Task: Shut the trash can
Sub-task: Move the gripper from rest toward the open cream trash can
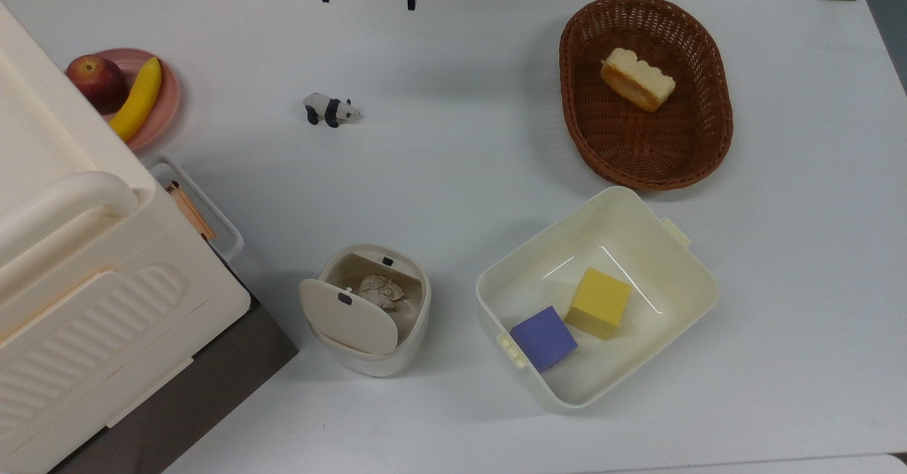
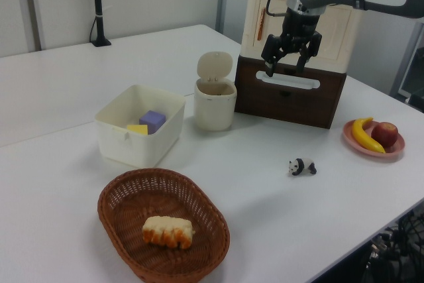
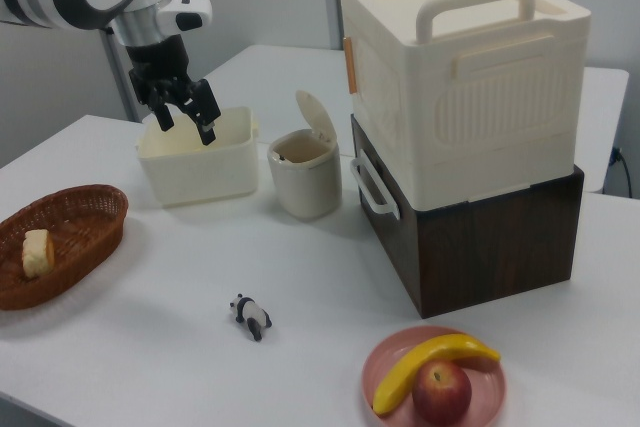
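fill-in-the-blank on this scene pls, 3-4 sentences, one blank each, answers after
1. The trash can has its lid swung ____.
2. The wicker basket holds a piece of ____.
3. Beside the apple on the pink plate lies a ____.
4. The pincer hangs above the table with its fingers ____, holding nothing.

Missing words: open; bread; banana; open
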Motion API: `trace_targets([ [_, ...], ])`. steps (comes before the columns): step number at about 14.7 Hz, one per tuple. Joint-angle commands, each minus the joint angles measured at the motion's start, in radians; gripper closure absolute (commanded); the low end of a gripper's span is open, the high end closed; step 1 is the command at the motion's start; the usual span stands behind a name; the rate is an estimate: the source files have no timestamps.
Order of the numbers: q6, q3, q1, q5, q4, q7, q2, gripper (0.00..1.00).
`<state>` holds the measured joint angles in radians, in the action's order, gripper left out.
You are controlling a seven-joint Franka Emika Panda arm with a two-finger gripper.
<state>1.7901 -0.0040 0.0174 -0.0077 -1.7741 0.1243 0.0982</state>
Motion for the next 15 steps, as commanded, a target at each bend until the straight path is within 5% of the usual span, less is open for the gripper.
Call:
trace_targets([
  [1, 0.043, -0.007, 0.009, 0.018, -0.024, -0.046, 0.011, 0.0],
  [9, 0.058, -0.013, 0.004, 0.061, -0.021, -0.058, 0.018, 0.01],
  [11, 0.064, -0.022, 0.003, 0.064, -0.021, -0.061, 0.011, 0.87],
  [12, 0.092, -0.03, 0.006, 0.086, -0.022, -0.066, 0.008, 1.0],
  [15, 0.115, -0.031, 0.003, 0.12, -0.022, -0.068, 0.008, 1.0],
])
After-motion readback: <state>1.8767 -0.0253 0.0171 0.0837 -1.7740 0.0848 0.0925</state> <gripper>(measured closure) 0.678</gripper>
